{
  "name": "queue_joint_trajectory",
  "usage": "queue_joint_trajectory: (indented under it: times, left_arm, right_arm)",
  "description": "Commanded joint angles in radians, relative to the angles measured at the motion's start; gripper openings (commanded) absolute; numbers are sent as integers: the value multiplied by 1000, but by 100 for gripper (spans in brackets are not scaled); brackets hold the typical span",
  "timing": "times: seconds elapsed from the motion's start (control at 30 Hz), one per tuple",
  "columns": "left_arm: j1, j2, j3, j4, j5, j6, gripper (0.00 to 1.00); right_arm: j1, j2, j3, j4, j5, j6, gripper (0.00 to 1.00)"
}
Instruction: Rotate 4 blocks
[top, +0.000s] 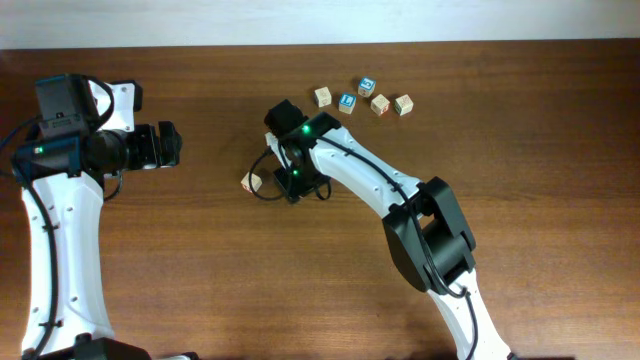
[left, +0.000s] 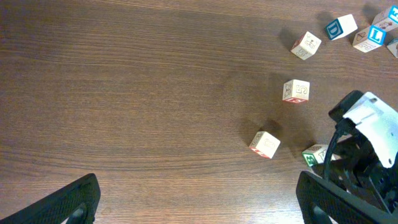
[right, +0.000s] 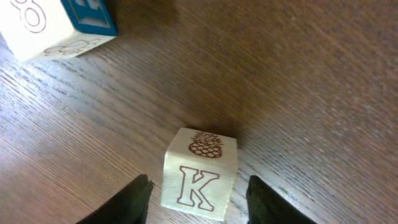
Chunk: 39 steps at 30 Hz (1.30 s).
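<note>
Right wrist: fingers (right: 134, 199) flank K block (right: 199, 183), untouching.

1. A small pale wooden cube with red print (top: 251, 182) lies on the dark brown wooden tabletop (top: 520, 180), just beside the right arm's black fingers (top: 293, 186).
2. Three more pale wooden cubes (top: 322, 96) and two blue-faced cubes (top: 347, 102) cluster well beyond those fingers.
3. The left arm's black fingers (top: 166, 145) are well apart from every cube.

Bench (top: 560, 200), dark wood grain. Upper middle of overhead frame: cluster of three pale blocks (top: 323, 96) and two blue-faced cubes (top: 347, 102). Left of centre: one lone pale block (top: 251, 182).
</note>
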Motion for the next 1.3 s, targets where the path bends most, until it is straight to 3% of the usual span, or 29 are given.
queue_joint_trajectory:
  times: [0.0, 0.1, 0.3, 0.53, 0.93, 1.27]
  left_arm:
    - [2, 5, 19, -2, 4, -10, 99]
    - [2, 5, 19, -2, 4, -10, 99]
    - [2, 5, 19, -5, 4, -10, 99]
    - [2, 5, 19, -5, 12, -10, 99]
    - [2, 5, 19, -5, 12, -10, 99]
    - [2, 5, 19, -5, 11, -10, 99]
  right_arm:
    - [6, 7, -2, -1, 84, 129, 32]
    - [6, 7, -2, -12, 130, 202, 25]
    - [-69, 7, -2, -187, 138, 411, 29]
    - [-208, 7, -3, -293, 151, 410, 30]
    - [-229, 7, -3, -372, 206, 411, 31]
    - [-228, 7, 85, -375, 190, 399, 46]
